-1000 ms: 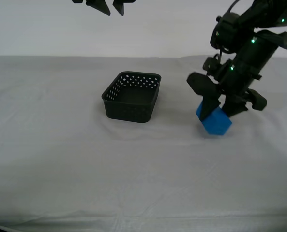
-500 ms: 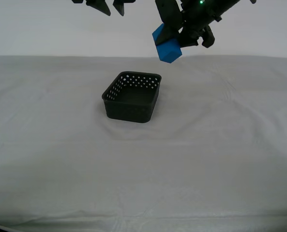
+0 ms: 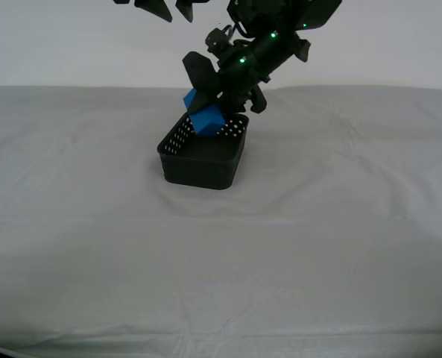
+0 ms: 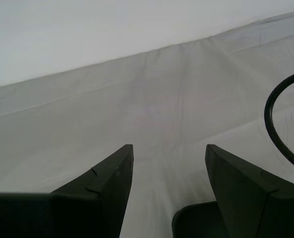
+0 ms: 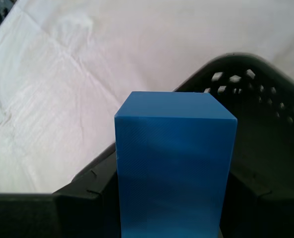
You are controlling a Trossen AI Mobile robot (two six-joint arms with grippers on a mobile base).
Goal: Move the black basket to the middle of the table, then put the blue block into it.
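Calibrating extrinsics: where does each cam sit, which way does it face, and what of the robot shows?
Exterior view: on the robot off the arms, faces across the table; shows my first gripper holding the blue block above the black basket.
First wrist view: on my first gripper, looks along the block into the basket.
Second wrist view: on my second gripper, open, faces bare cloth.
Shared: block and basket, in the exterior and first wrist views.

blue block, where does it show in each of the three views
Exterior view: block, held in my first pincer just above the basket, upper middle.
First wrist view: block fills the lower middle.
Second wrist view: not in it.
Shared landmark: the basket's perforated wall.
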